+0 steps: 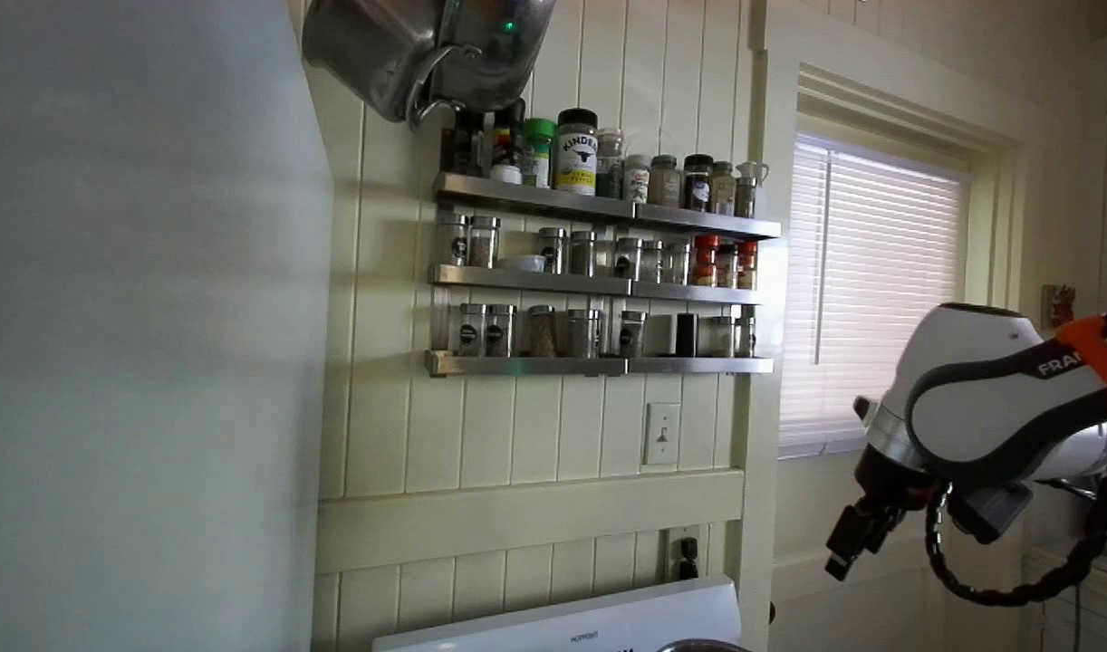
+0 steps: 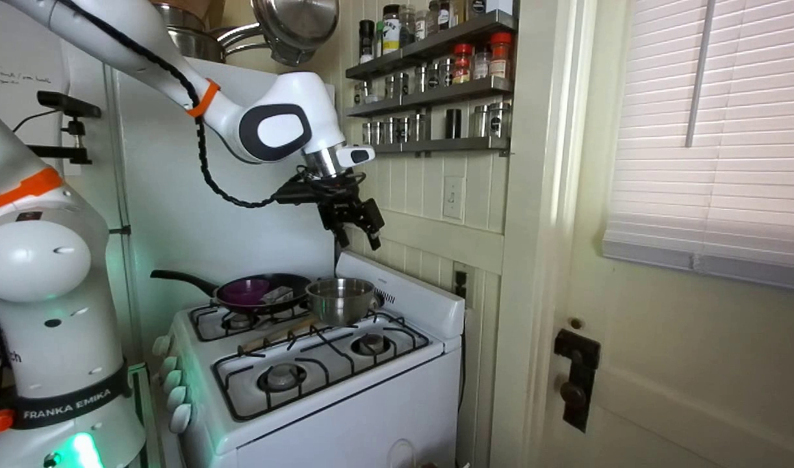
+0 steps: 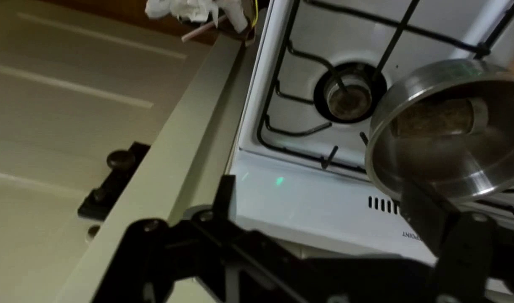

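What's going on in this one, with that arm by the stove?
The Franka arm is handling nothing: its gripper hangs open in midair, higher than the gas stove. On the stove sits a stainless steel pot, with what looks like a spice jar lying on its side inside. Beside the pot, a black frying pan holds a purple bowl. Three wall shelves carry more jars.
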You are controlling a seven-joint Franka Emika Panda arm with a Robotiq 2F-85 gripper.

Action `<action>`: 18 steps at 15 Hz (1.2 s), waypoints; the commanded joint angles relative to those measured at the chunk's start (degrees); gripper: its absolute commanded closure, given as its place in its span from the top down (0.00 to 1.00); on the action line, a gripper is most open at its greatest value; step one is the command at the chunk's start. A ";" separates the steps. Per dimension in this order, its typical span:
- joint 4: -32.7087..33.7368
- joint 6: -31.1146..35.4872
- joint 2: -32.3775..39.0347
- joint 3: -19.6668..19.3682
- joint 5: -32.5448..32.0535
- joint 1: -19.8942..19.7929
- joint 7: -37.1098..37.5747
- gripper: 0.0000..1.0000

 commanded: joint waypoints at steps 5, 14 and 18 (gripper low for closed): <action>-2.15 24.07 -0.90 9.92 -5.35 0.50 11.15 1.00; -0.40 24.95 1.21 8.50 -5.09 2.63 9.38 1.00; 1.50 35.00 4.51 7.03 -5.96 4.33 6.32 1.00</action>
